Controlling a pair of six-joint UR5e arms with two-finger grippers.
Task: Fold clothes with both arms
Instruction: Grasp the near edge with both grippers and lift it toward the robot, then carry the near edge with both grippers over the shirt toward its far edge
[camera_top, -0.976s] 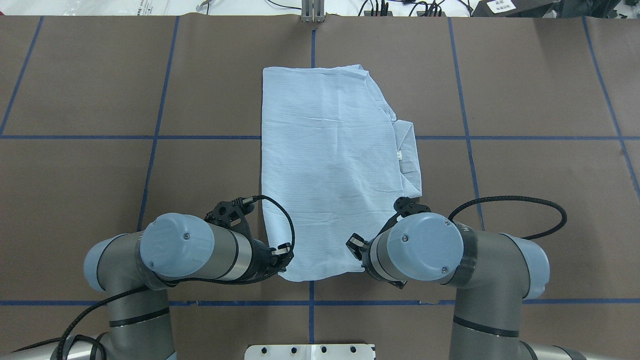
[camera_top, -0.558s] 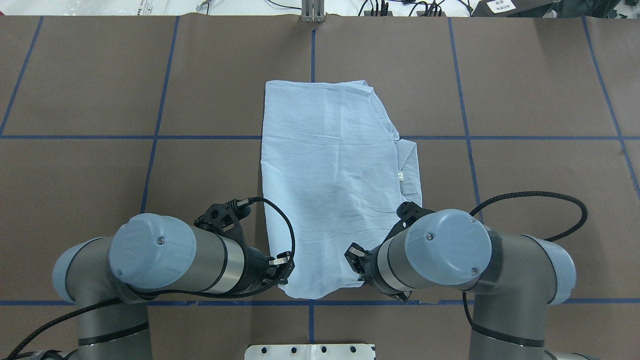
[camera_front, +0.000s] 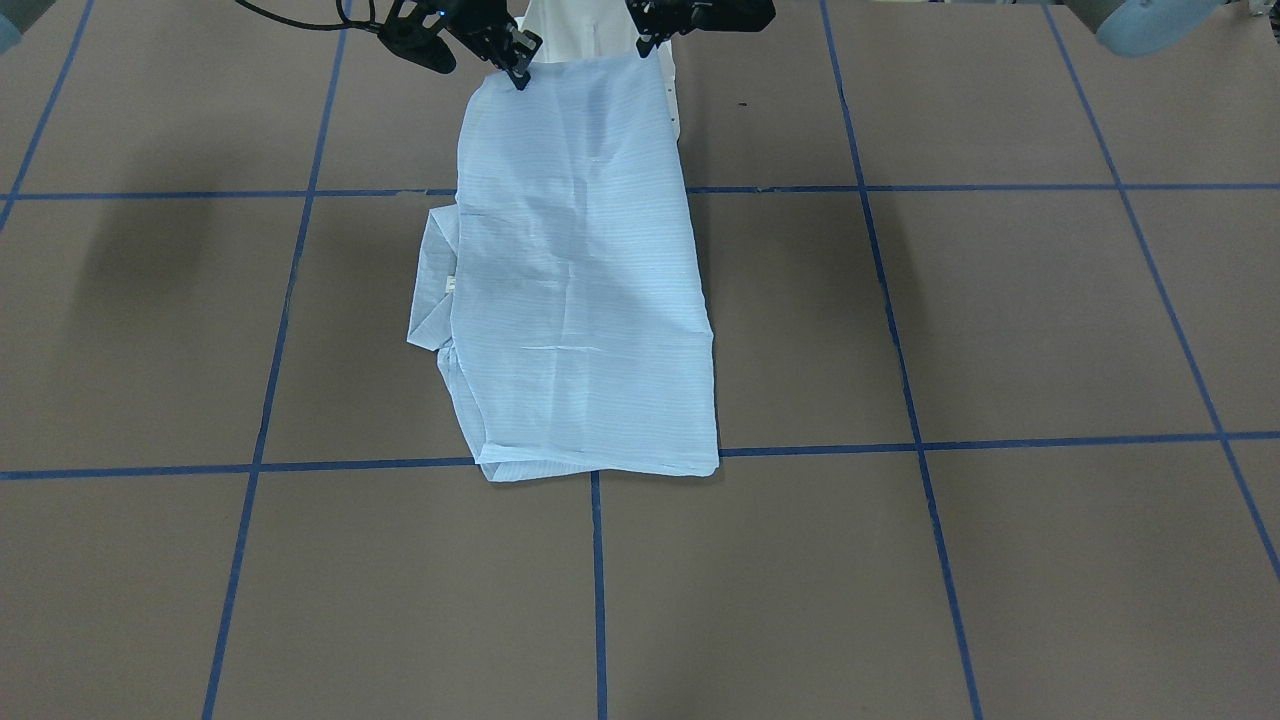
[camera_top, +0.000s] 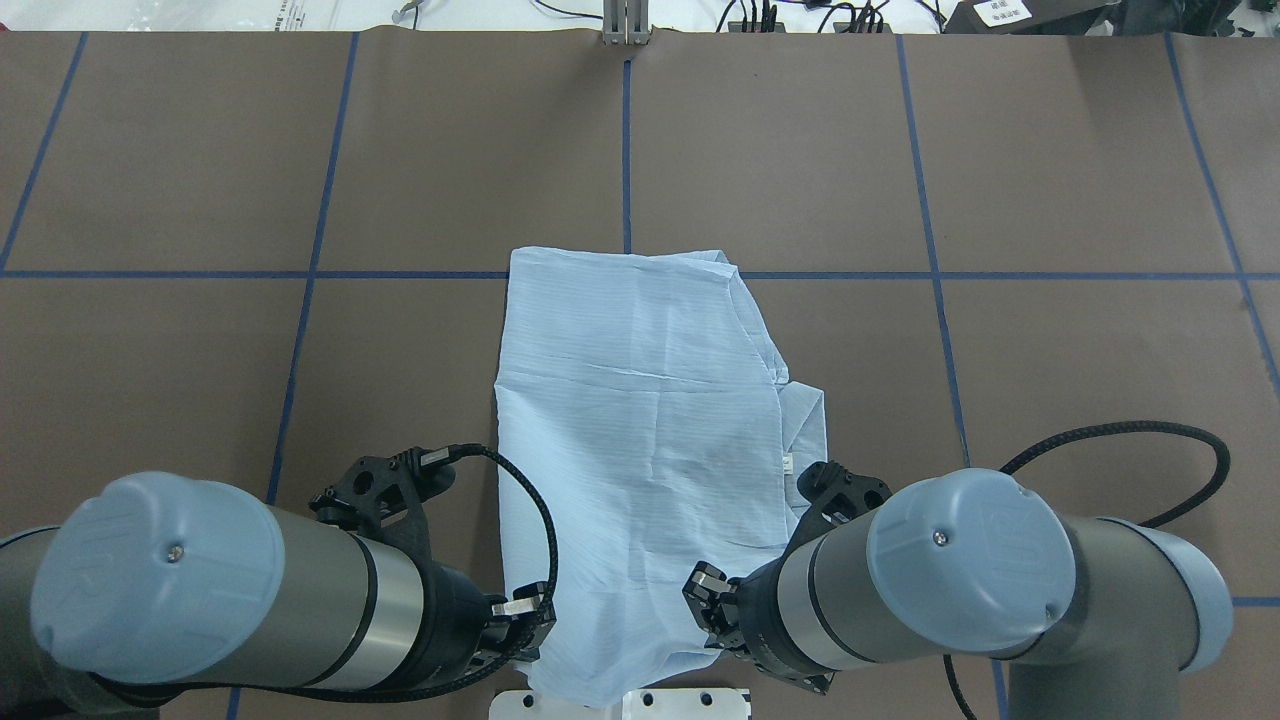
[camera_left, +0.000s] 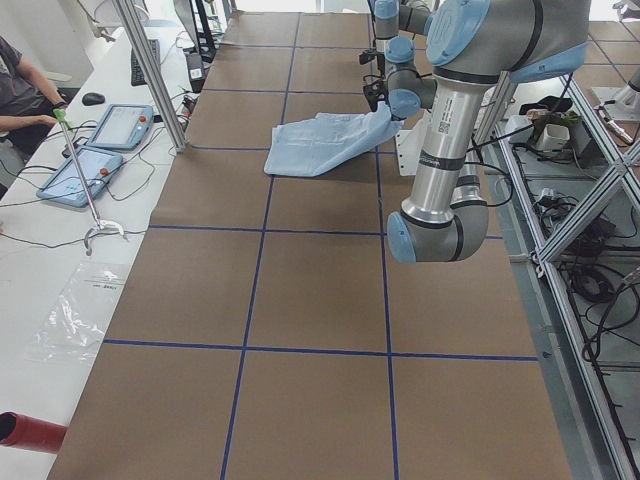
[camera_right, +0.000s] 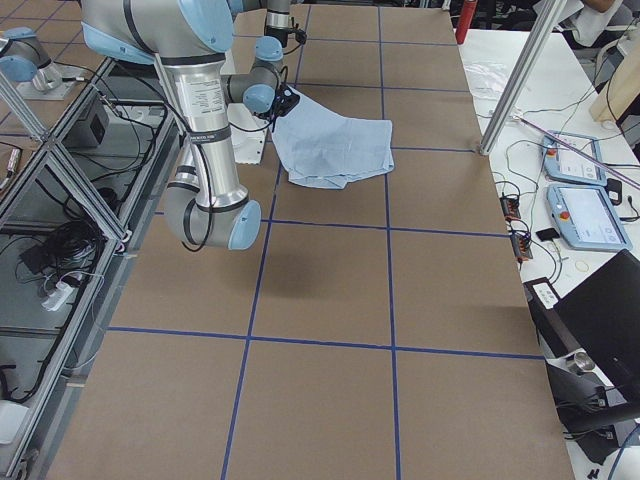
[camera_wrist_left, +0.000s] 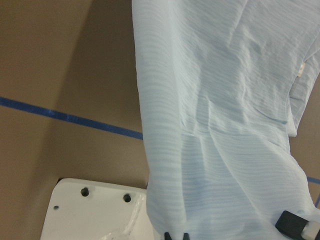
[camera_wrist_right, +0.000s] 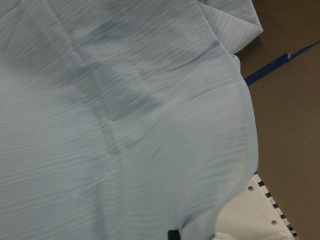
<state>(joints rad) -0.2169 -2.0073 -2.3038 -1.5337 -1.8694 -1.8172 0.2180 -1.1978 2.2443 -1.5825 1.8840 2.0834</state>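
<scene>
The left fingers (camera_top: 520, 607) and right fingers (camera_top: 708, 577) are clamping the raised hem of the striped shirt (camera_top: 640, 420), probably needing to carry it forward beyond them.

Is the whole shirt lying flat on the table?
No, the shirt's near end hangs lifted off the table between the left gripper and right gripper.
</scene>
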